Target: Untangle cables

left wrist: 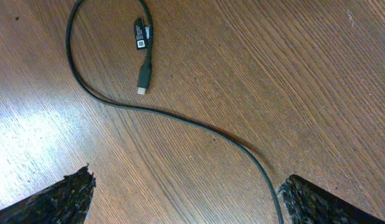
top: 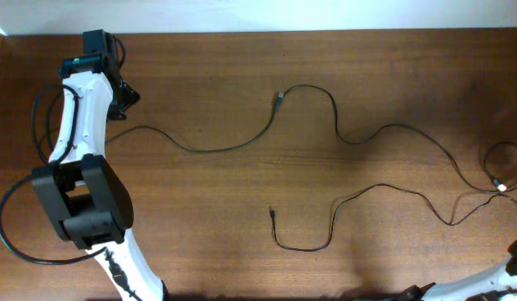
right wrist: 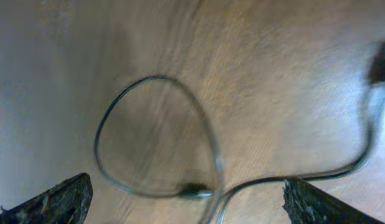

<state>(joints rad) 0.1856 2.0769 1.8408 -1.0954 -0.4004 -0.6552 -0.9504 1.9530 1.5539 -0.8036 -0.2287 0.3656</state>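
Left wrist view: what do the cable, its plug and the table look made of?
Cable: matte black jacket, probably rubber or soft plastic; it lies in loose curves. Plug: black moulded body with a bright tip, likely metal. Table: brown wood grain with a slight sheen, wood or veneer.

A brown wood-grain tabletop (top: 242, 92) fills the overhead view. A pale, bright strip (top: 325, 15) runs along its far edge; wall or floor, unclear. Light glares off the wood in the left wrist view.
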